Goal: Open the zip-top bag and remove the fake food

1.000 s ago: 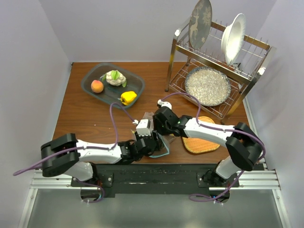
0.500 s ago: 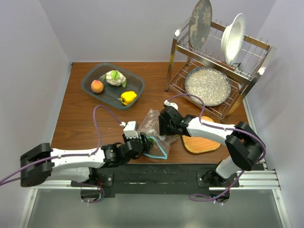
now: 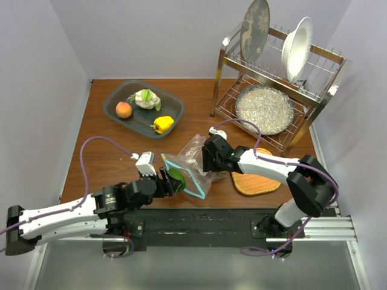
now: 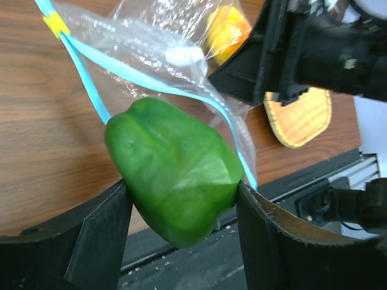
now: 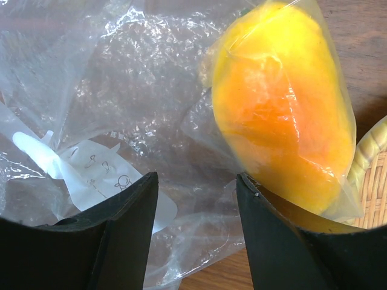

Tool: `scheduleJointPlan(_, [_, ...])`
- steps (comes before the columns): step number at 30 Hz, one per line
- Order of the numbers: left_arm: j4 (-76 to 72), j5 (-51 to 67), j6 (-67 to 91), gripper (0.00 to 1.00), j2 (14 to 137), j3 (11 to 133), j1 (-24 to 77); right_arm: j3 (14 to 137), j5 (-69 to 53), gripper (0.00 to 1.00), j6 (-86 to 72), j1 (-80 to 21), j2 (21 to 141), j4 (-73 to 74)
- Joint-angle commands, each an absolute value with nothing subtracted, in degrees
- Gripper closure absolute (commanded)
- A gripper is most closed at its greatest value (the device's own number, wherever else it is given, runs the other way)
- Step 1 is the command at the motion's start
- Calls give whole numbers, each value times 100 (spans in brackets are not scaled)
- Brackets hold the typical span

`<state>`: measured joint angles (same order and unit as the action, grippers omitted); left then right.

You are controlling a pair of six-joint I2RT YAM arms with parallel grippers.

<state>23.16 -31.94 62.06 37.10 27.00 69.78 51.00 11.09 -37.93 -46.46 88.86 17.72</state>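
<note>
The clear zip-top bag [image 3: 193, 156] lies on the table with its teal zip strip [image 3: 188, 183] open; it also shows in the left wrist view [image 4: 151, 36] and the right wrist view [image 5: 121, 90]. My left gripper [image 3: 171, 183] [image 4: 181, 208] is shut on the green piece [image 4: 172, 163] [image 3: 177, 179], held just at the bag's mouth. An orange piece [image 5: 284, 115] [image 4: 227, 30] is inside the bag. My right gripper [image 3: 205, 162] [image 5: 195, 181] is over the bag, jaws apart with loose plastic between them. A peach [image 3: 124, 109], a cauliflower [image 3: 147, 98] and a yellow pepper [image 3: 163, 124] lie in the grey tray [image 3: 173, 109].
A round woven mat [image 3: 257, 179] [image 4: 299, 118] lies right of the bag, under my right arm. A metal dish rack [image 3: 275, 84] with plates and a bowl stands at the back right. The table's near edge is just below my left gripper.
My left arm has drawn back to the left with the green piece, bringing it out of the bag's mouth. The zip strip has stretched open leftward. My right gripper has stayed at the bag.
</note>
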Motion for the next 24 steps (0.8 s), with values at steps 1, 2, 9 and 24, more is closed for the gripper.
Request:
scheduleJointPlan(1, [3049, -3260, 5960, 87, 3437, 3584, 6970, 5177, 1310, 41, -3788, -4623, 8684, 1679])
scheduleJointPlan(2, [3085, -3304, 5933, 87, 3428, 3682, 6978, 5212, 1318, 41, -3771, -4623, 8692, 1687])
scheduleJointPlan(9, [3199, -4675, 5145, 87, 4287, 4700, 6455, 5273, 1248, 41, -3736, -4623, 8543, 1705])
scheduleJointPlan(24, [431, -1653, 3630, 79, 7979, 5879, 1461, 5229, 949, 40, -3604, -4755, 7471, 2214])
